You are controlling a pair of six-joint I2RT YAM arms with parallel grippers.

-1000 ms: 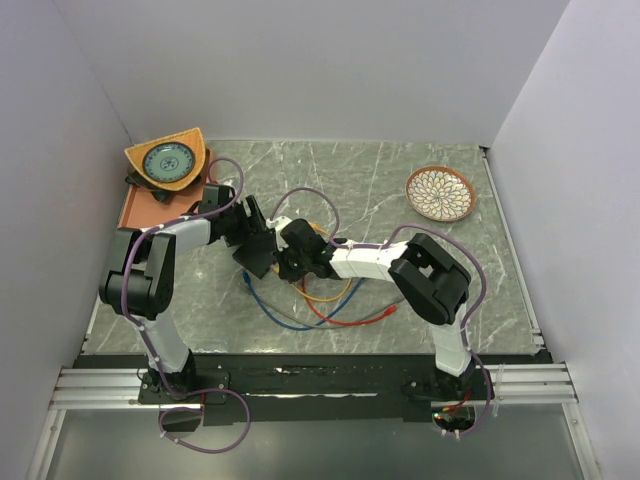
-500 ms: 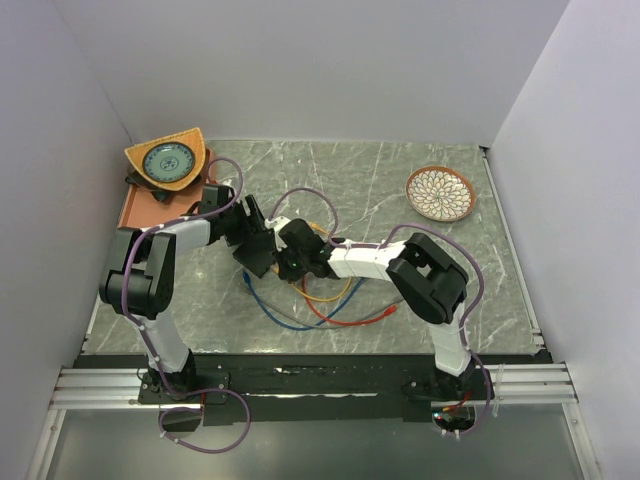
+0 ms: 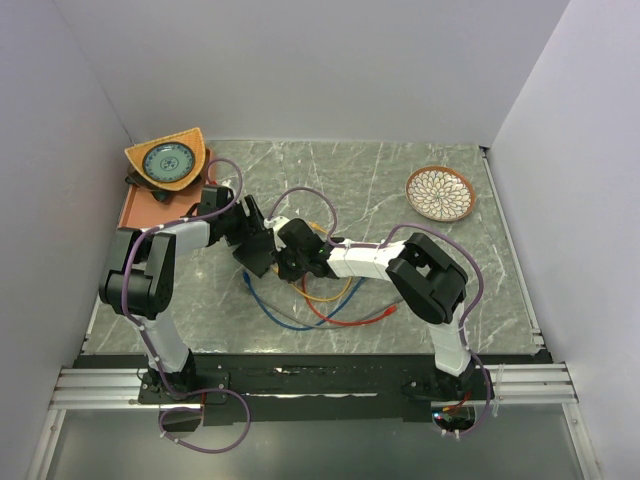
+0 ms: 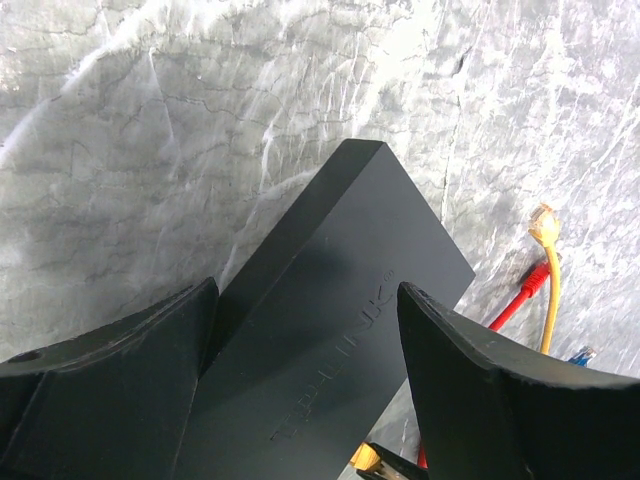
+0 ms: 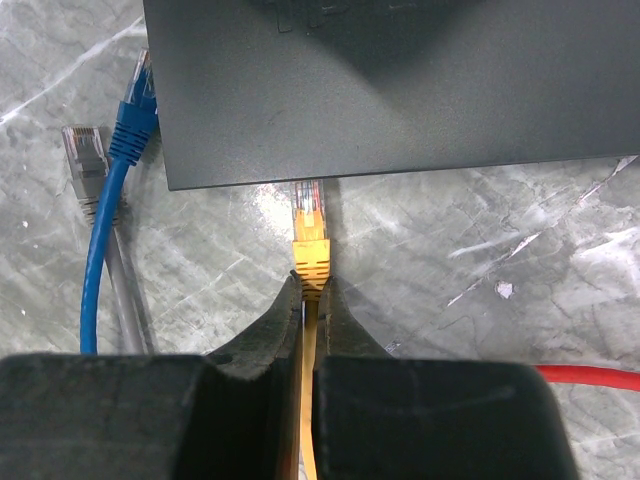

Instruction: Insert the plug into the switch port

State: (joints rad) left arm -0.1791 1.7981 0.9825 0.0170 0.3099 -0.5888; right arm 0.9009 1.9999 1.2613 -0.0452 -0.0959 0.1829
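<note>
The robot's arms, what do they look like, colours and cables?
Left arm and right arm: white links, chunky black joints, purple cables looping along each. Left hand and right hand: matte black, thick wedge-shaped fingers.

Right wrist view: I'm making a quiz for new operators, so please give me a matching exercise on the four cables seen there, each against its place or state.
Things:
1. yellow plug
2. blue plug
3. grey plug
4. red cable

Places or states:
A. leftmost, lying loose
B. low at the right edge of the view
C. pinched by the right gripper, tip at the edge of the black switch
D. loose beside the switch's left corner

Pairs: 1-C, 2-D, 3-A, 4-B.
</note>
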